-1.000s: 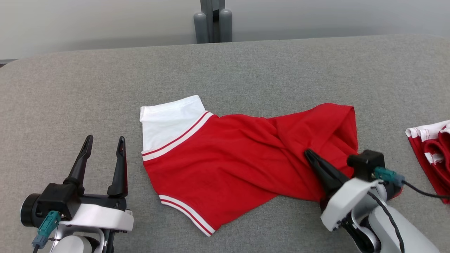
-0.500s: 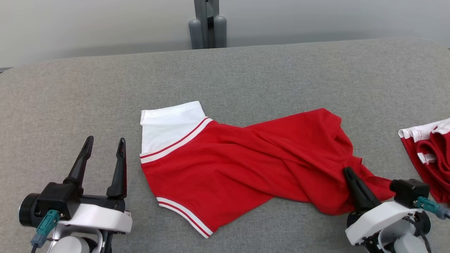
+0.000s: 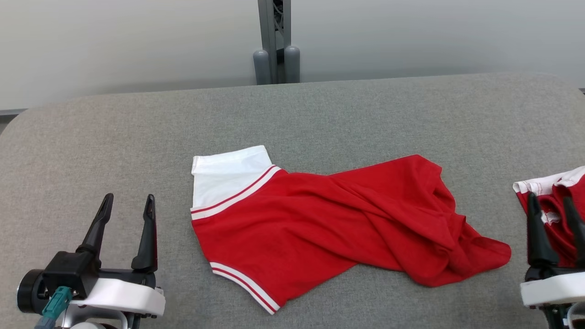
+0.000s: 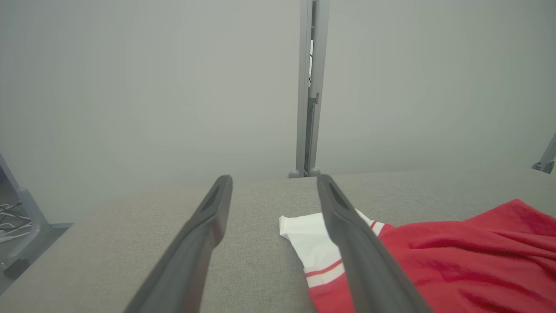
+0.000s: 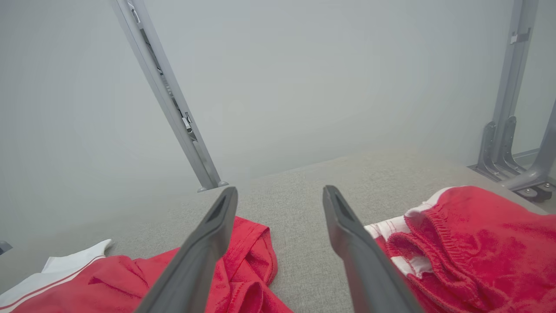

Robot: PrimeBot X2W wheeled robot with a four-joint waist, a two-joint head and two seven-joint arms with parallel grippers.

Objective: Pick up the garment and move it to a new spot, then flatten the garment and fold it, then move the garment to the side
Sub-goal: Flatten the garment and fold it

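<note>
Head view: the garment [image 3: 320, 228] lies rumpled mid-way along the table [image 3: 365, 114], its right end bunched. My left gripper [image 3: 129, 197] and right gripper [image 3: 550, 197] both gape wide, empty. The right one sits by the second red garment [image 3: 573, 176], so a careless reach could snag that instead

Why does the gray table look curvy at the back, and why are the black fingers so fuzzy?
Head view: the far edge of the table bows from the wide lens; soft even light, only a thin shadow under the garment. Left wrist view: the fingers sit close to the lens, so they look big and soft. Right wrist view: the grey post leans, the wall looks hazy.
</note>
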